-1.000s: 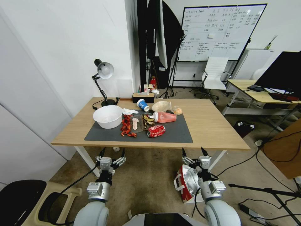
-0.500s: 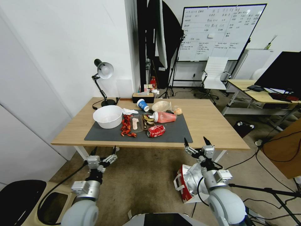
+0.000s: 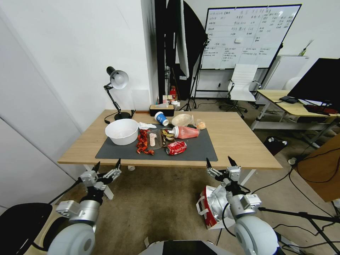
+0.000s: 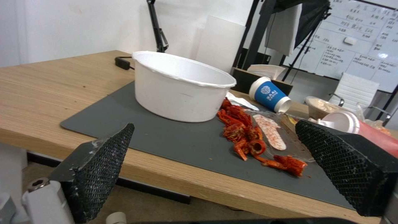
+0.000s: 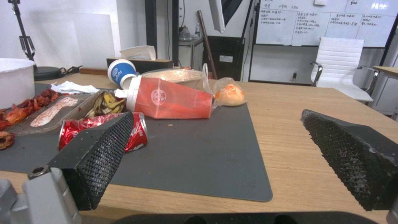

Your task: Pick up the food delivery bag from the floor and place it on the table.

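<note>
Cluttered table; bag on floor.

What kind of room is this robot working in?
Probably an office or lab doubling as a recording studio: a whiteboard covered in writing, a white office chair, and a desk with a black monitor stand behind the cluttered table.

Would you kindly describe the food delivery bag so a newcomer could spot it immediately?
Find the table; on the floor before its front right corner, just behind the right gripper, stands the food delivery bag. It alone is white paper with red sides and crinkled silver foil lining.
</note>
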`<state>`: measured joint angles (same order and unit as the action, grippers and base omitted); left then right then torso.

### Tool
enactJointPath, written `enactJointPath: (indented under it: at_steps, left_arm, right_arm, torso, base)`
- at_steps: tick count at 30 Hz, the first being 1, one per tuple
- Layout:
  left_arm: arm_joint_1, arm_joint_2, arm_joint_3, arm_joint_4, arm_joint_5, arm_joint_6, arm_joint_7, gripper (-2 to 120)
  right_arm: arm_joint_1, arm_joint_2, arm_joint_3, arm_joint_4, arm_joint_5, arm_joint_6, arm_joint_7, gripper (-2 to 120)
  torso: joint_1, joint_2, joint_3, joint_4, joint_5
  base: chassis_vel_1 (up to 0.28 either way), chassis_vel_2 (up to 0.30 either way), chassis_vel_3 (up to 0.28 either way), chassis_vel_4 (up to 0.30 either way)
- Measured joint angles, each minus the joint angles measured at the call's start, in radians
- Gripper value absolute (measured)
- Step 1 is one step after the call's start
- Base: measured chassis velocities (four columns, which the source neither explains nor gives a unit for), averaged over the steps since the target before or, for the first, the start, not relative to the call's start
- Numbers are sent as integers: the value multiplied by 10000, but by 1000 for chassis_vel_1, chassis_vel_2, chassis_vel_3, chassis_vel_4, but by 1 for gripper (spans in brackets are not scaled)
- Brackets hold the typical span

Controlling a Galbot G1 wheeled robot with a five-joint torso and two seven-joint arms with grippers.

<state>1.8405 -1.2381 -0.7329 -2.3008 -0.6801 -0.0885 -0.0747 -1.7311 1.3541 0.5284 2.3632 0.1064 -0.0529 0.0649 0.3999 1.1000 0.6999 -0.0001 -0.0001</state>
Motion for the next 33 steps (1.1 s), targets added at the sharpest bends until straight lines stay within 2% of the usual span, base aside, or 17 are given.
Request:
enactJointPath:
  at_steps: [2,5,12,24,33]
  left_arm:
    - [-54,6,-28,117,3,-419,283,100]
    - [-105,23,-120,224,39,-609,465,100]
    - [-209,52,-452,455,229,-1094,555,100]
    - [-140,14,-433,551,634,-1127,545,100]
    - [-182,-29,-349,760,633,-1211,546,100]
  right_arm:
    - [5,1,27,-9,7,19,2,100]
    - [17,10,56,-15,24,51,4,100]
    - [25,133,57,-230,6,300,-123,100]
    - [54,238,19,-435,13,625,-157,100]
    - [100,251,7,-495,29,675,-155,100]
  torso:
    - [1,0,1,0,2]
    - [0,0,0,0,0]
    - [0,0,1,1,1]
    - [-38,-86,-47,1,1]
    - [-253,-575,-321,1,1]
  base:
    - [0,0,0,0]
    - [0,0,0,0]
    - [0,0,0,0]
    - [0,0,0,0]
    - [0,0,0,0]
